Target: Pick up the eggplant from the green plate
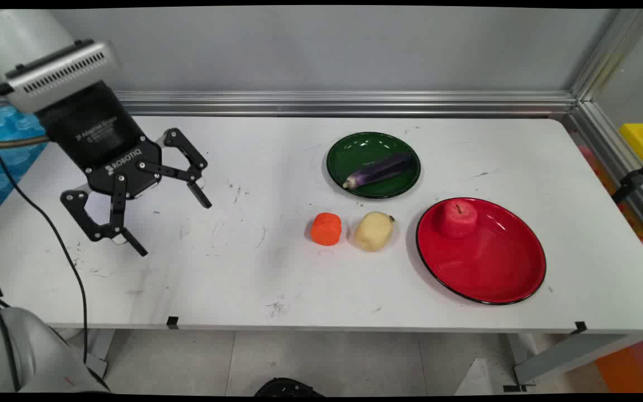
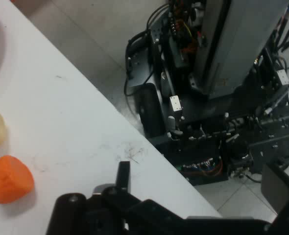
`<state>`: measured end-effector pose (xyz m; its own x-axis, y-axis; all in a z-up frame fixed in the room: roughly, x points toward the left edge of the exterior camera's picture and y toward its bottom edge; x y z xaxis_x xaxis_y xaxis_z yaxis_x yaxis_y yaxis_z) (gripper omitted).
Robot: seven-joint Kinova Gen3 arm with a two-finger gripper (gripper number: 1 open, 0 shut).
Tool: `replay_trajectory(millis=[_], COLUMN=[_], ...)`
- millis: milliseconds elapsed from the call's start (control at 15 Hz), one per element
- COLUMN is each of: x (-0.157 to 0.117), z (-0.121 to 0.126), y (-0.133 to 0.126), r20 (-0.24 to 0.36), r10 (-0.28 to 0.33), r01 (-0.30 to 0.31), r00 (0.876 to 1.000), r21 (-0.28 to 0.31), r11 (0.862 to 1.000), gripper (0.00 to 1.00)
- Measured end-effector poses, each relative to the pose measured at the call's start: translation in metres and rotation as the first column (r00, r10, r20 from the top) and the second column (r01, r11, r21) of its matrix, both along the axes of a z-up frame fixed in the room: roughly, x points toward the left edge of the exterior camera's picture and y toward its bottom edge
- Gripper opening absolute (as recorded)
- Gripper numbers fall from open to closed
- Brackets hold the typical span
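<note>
Your black two-finger gripper [image 1: 172, 226] hovers over the white table's [image 1: 243, 268] left side, fingers spread apart, holding nothing. Rightward you've got one orange carrot chunk [image 1: 326, 229], one pale potato [image 1: 373, 230], one purple eggplant [image 1: 378, 170] on one green plate [image 1: 349, 146], one red apple [image 1: 458, 218] on one red plate [image 1: 489, 268].

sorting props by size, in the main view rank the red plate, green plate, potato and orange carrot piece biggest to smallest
1. red plate
2. green plate
3. potato, slightly larger than the carrot piece
4. orange carrot piece
</note>
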<state>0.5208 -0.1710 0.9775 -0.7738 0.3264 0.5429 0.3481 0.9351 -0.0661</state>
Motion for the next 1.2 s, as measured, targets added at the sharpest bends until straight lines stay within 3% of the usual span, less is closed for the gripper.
replay_trajectory(millis=[67, 267, 467, 733, 800, 1000, 1067, 1200], x=[0.000, -0.002, -0.006, -0.012, -0.014, -0.022, -0.025, -0.031], z=[0.002, 0.009, 0.010, 0.009, 0.009, 0.007, 0.006, 0.004], y=[0.000, -0.009, -0.029, -0.058, -0.065, -0.092, -0.103, -0.120], r20=[-0.001, -0.010, -0.016, -0.021, -0.022, -0.029, -0.031, -0.033], r10=[0.009, 0.126, 0.263, 0.421, 0.458, 0.576, 0.621, 0.684], r01=[-0.009, -0.126, -0.262, -0.420, -0.457, -0.575, -0.619, -0.682], r00=[1.000, 0.992, 0.965, 0.907, 0.889, 0.817, 0.783, 0.729], r21=[0.001, 0.012, 0.032, 0.041, 0.042, 0.047, 0.049, 0.051], r11=[1.000, 0.992, 0.964, 0.907, 0.889, 0.817, 0.784, 0.730], gripper=[1.00, 1.00, 1.00, 1.00, 1.00, 1.00, 1.00, 1.00])
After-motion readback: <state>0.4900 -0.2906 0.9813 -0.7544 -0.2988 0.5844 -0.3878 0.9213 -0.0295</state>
